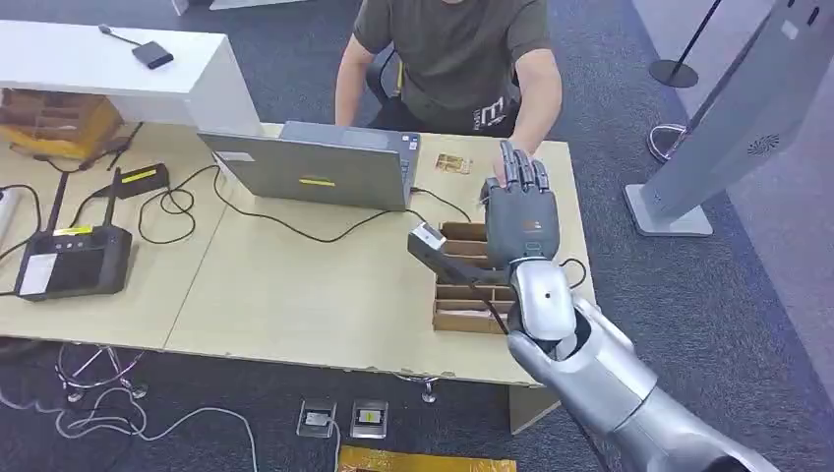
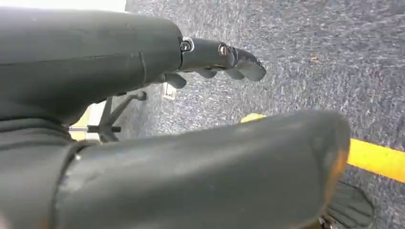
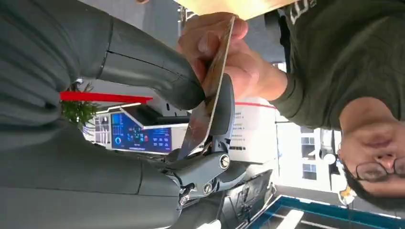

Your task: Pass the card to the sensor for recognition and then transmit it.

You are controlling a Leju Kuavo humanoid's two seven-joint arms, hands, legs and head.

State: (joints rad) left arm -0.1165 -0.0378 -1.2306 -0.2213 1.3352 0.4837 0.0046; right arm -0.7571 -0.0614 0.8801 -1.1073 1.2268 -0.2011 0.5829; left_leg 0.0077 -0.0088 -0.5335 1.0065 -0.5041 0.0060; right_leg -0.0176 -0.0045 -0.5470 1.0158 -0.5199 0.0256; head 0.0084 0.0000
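A dark grey hand (image 1: 521, 218) on a silver arm (image 1: 600, 379), a tan card (image 3: 210, 90), olive shirt (image 1: 447, 54), pale wood table (image 1: 295, 285), speckled blue-grey carpet (image 1: 708, 305).

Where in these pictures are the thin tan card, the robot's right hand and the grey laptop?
thin tan card (image 3: 210, 93): right wrist view, middle of its edge.
right hand (image 1: 521, 211): head view, back of the palm.
grey laptop (image 1: 320, 172): head view, back of the lid.

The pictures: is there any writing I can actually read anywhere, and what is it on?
No text reads clearly.
Person's shirt: pale print, too small to make out.
Laptop: yellow sticker, blurred.
Black device: yellow and white labels, unreadable.
Blue display screen: figures too small.
Card: nothing legible.
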